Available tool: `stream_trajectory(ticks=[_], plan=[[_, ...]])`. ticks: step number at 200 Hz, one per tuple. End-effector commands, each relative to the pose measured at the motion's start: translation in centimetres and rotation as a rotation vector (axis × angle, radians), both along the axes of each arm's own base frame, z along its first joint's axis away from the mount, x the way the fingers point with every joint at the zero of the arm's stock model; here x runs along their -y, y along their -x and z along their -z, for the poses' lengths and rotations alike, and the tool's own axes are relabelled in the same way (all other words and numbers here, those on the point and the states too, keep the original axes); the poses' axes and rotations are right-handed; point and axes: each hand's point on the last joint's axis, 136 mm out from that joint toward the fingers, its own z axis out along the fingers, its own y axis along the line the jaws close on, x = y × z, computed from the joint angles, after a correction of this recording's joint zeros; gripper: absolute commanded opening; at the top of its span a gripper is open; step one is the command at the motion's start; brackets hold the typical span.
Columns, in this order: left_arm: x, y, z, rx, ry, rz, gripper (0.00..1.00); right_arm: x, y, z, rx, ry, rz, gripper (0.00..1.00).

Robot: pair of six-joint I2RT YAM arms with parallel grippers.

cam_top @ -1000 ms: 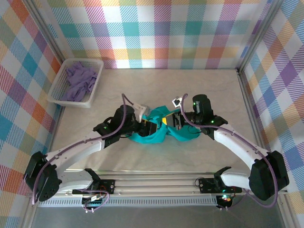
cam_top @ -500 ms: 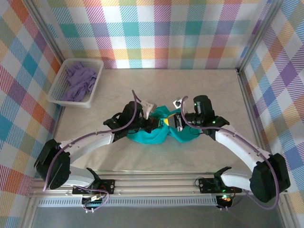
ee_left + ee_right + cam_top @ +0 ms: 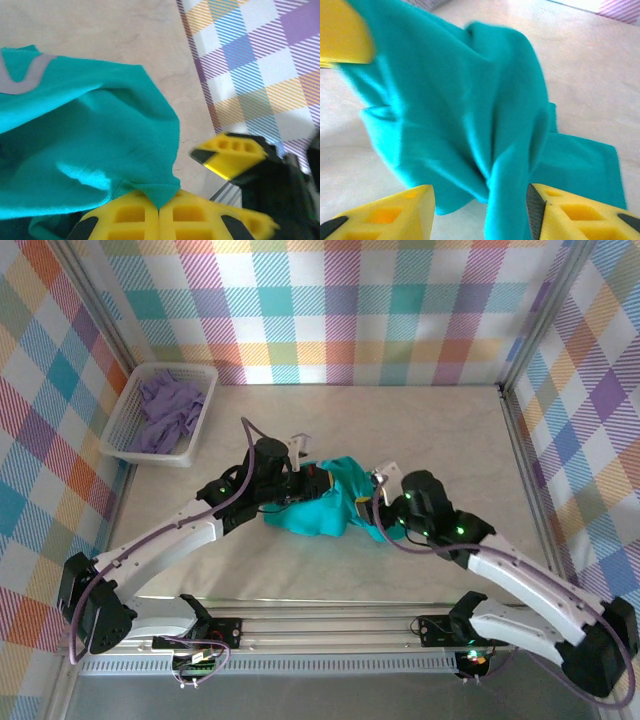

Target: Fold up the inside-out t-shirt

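Swaps hands on the inside-out t-shirt (image 3: 325, 508). Shuts the left claw (image 3: 159, 202) tight on a little fold of the teal cloth, after standing half open a second ago. Opens the right claw (image 3: 480, 200), after being shut a second ago. Now keeps both yellow fingers (image 3: 395, 212) wide apart, with loose cloth hanging between and not squeezed. Draws that claw a little to the right. Holds the shirt up in hanging folds over the middle of the table, between the two claws and far from flat. Keeps it well apart from the basket (image 3: 125, 430) of purple cloth (image 3: 165, 405) at the far left. Means a new hold for the task. Looks ready to keep holding up the shirt by the left side, and free to reach for another corner with the right. Probably still needs spreading the shirt flat before any fold.
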Motion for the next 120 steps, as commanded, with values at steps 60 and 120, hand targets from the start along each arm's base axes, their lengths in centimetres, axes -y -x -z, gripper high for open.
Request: stream_trajectory(ticks=[60,120], plan=[[0.0,1.2,-1.6,-0.022,0.067,-0.011,0.0,-7.9,-1.2,0.8,-0.079,-0.292,-0.052,0.69],[-1.1,0.9,-4.2,-0.033,0.123,0.026,0.0,-0.5,-2.8,7.4,-0.157,0.048,0.198,0.0]])
